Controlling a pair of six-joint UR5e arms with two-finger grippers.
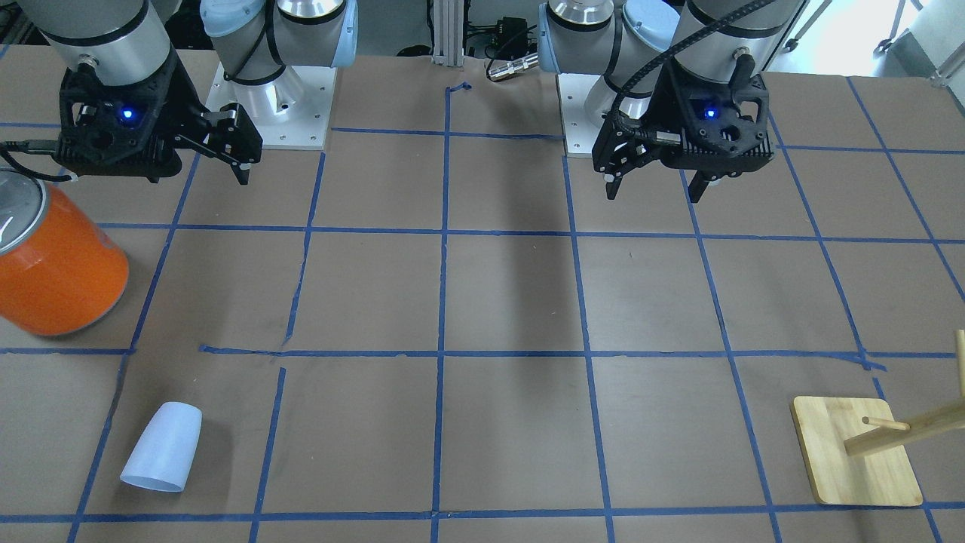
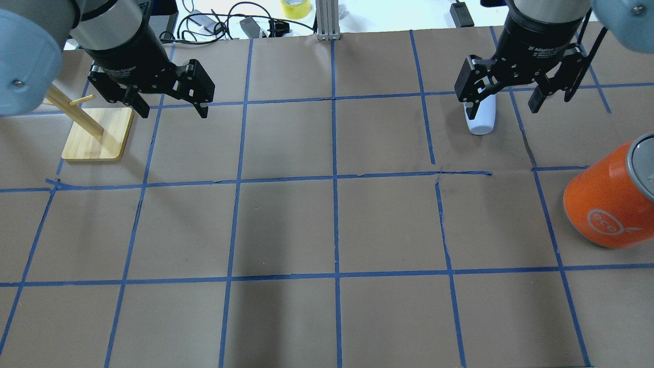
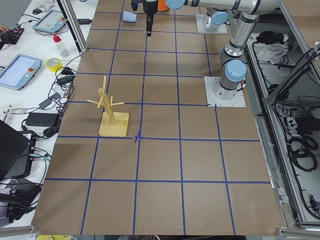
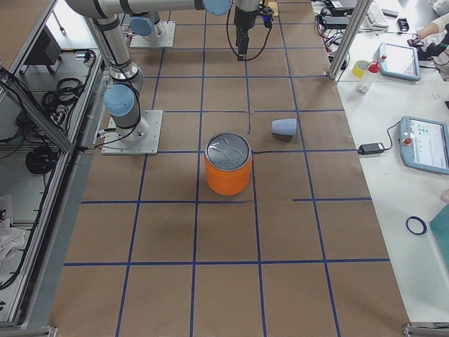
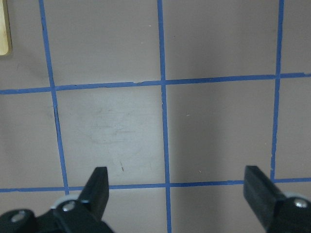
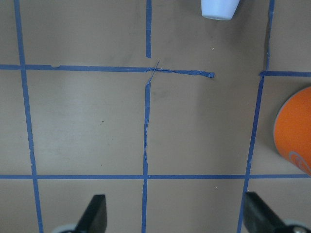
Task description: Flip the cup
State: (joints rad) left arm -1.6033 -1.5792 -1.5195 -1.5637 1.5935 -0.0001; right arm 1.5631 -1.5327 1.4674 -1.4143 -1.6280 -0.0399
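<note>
Brown counter [image 1: 497, 302] is bearing the cup [image 1: 162, 446], lying sideways lower left; right tool [image 2: 502, 108], gaping released, should be straddling its midsection squarely

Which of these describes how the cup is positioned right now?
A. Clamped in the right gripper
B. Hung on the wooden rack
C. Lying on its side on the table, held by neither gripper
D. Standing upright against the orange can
C: the cup lies on its side on the table, apart from the orange can, while the right gripper and left gripper are both open and empty.
</note>
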